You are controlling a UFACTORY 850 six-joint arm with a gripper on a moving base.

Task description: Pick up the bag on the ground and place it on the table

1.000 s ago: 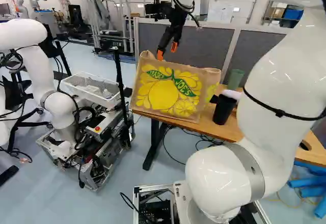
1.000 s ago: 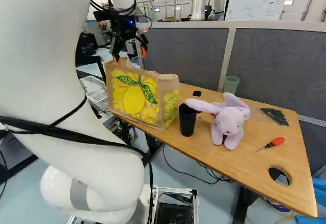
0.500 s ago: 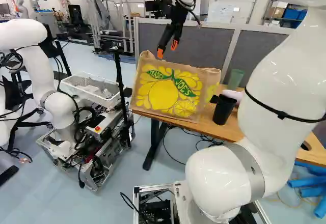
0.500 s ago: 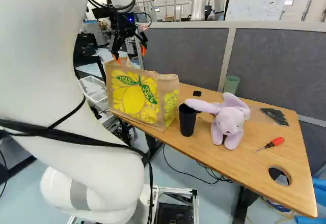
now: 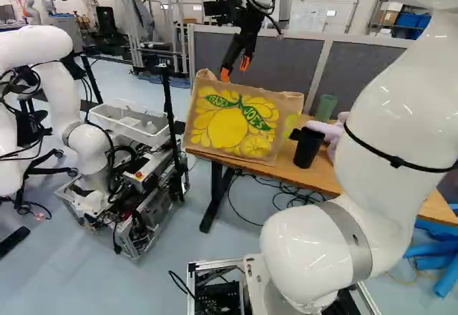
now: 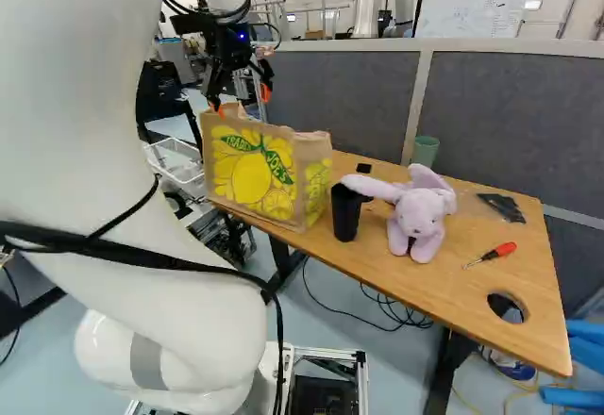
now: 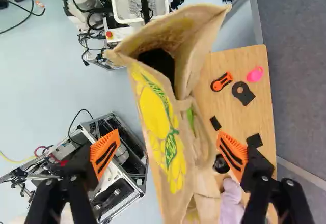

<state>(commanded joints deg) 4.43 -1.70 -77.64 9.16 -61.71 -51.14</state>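
Can see the bag (image 5: 229, 125) just below the end effector (image 5: 235, 69), upright on the bench (image 6: 434, 283), at its end nearest the white basket (image 5: 129, 120). From the wrist view, can make out the bag ahead of the end effector (image 7: 168, 139), running through the space framed by its fingers, mouth open onto a dark inside. Pinching nothing: fingers spread wide, orange pads (image 7: 104, 152) well apart. Cannot tell about contact between the lower fingertip and the bag's top edge.

Against half a second ago, can notice a small move of the base: bench, bag and cup (image 6: 345, 212) all shifted together in the base views. Cannot find any shift of the bag against the bench, nor of the arm against the joint at the foot of the views.

Also on the bench: black cup just beside the bag, then a pink toy (image 6: 421, 222), a green cup (image 6: 425, 151) near the grey panel (image 6: 514, 123) and a red-handled screwdriver (image 6: 491, 255). Beside the bag in the wrist view, can spot an orange-and-black tool (image 7: 221, 81). At the left of the left base view, another robot (image 5: 86, 150).
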